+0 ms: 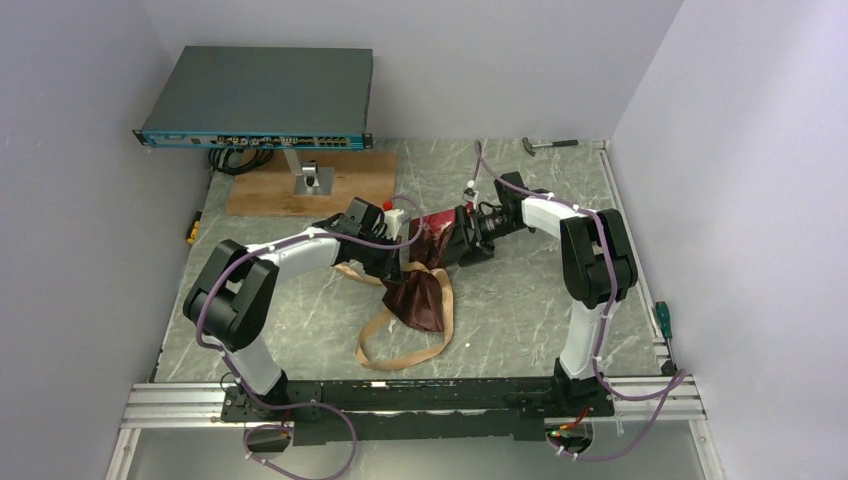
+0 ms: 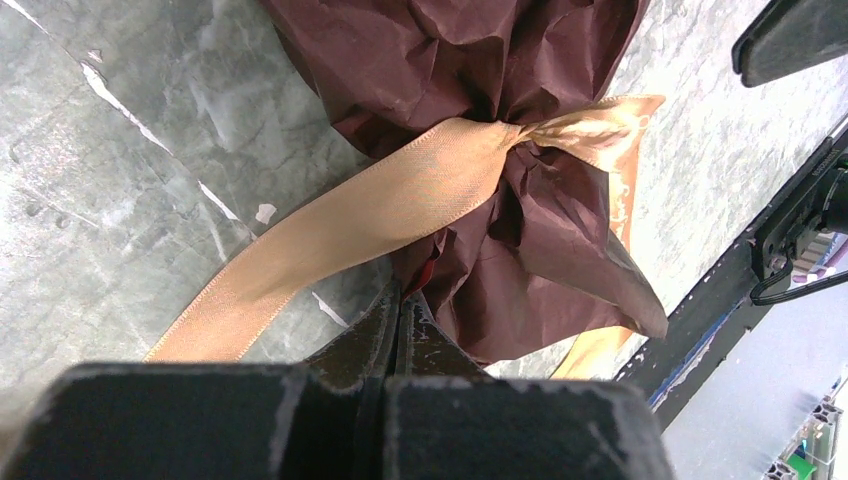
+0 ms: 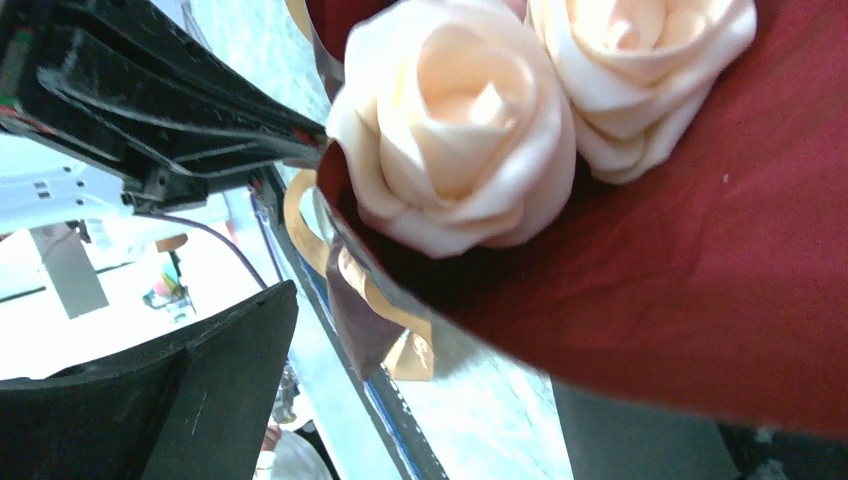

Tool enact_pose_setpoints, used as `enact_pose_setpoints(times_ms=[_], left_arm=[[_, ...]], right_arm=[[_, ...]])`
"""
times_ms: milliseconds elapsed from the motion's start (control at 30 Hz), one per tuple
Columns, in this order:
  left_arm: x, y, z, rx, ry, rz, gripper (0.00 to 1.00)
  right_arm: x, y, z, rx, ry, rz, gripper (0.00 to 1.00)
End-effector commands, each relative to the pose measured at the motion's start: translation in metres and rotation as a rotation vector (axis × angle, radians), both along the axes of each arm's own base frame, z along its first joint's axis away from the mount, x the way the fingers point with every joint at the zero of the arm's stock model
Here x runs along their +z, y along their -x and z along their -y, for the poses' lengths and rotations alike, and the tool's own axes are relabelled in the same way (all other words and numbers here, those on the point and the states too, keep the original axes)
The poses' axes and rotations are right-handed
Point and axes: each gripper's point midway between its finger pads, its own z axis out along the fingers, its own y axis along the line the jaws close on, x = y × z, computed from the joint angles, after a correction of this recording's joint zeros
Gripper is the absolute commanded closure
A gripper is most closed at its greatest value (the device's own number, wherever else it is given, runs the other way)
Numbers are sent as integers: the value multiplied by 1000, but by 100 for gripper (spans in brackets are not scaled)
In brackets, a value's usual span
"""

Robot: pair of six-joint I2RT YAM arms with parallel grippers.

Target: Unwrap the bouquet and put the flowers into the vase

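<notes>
The bouquet (image 1: pixel 420 295) lies mid-table, dark red crinkled paper (image 2: pixel 480 70) tied with a tan ribbon (image 2: pixel 400 195) whose loose ends loop toward the near edge (image 1: pixel 395 345). Two of the flowers, cream roses (image 3: pixel 460 120), show inside the red wrap (image 3: pixel 720 280). My left gripper (image 2: pixel 400 292) is shut, its tips pinching a fold of the paper below the knot. At the wrap's open end my right gripper (image 3: pixel 450 350) stands open, one finger (image 3: pixel 200 400) left of the paper and the other partly hidden behind it. The vase is out of view.
A dark equipment box (image 1: pixel 260 95) stands on a stand over a wooden board (image 1: pixel 300 185) at the back left. A hammer (image 1: pixel 550 145) lies at the back right, a screwdriver (image 1: pixel 662 320) at the right edge. A metal rail (image 1: pixel 420 395) runs along the near edge.
</notes>
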Motion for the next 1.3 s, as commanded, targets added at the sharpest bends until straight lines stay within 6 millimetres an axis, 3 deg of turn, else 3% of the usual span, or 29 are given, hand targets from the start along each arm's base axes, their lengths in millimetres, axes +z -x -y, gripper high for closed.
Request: enact_pose_setpoints(times_ms=[0, 167, 300, 367, 467, 533, 567, 633, 767, 867, 1033, 1167, 1267], left_arm=[[3, -2, 4, -30, 0, 17, 100], [3, -4, 5, -40, 0, 23, 100], [2, -4, 5, -55, -7, 24, 100], [3, -5, 6, -68, -3, 35, 100], [12, -4, 9, -110, 25, 65, 100], [26, -2, 11, -167, 64, 121, 84], [35, -3, 12, -195, 85, 165, 72], [57, -6, 11, -268, 120, 287, 60], [101, -13, 6, -402, 146, 529, 43], [118, -23, -4, -463, 130, 654, 41], [112, -46, -16, -553, 109, 721, 47], [116, -48, 13, -655, 126, 779, 52], [104, -41, 33, -725, 89, 819, 53]], right_arm=[[13, -16, -22, -45, -79, 3, 7], [3, -17, -43, -54, -93, -17, 9], [-26, -15, -42, -88, -9, -44, 20], [-40, -16, -36, -106, 51, -46, 30], [-50, -18, -29, -117, 109, -24, 57], [-54, -18, -27, -110, 135, -18, 78], [-56, -18, -26, -104, 150, -12, 83], [-58, -18, -25, -94, 170, 3, 89], [-59, -15, -27, -73, 194, 24, 90], [-59, -12, -30, -57, 204, 33, 91], [-55, -13, -33, -52, 208, 53, 90], [-51, -13, -35, -53, 206, 56, 89], [-50, -14, -36, -53, 206, 57, 89]])
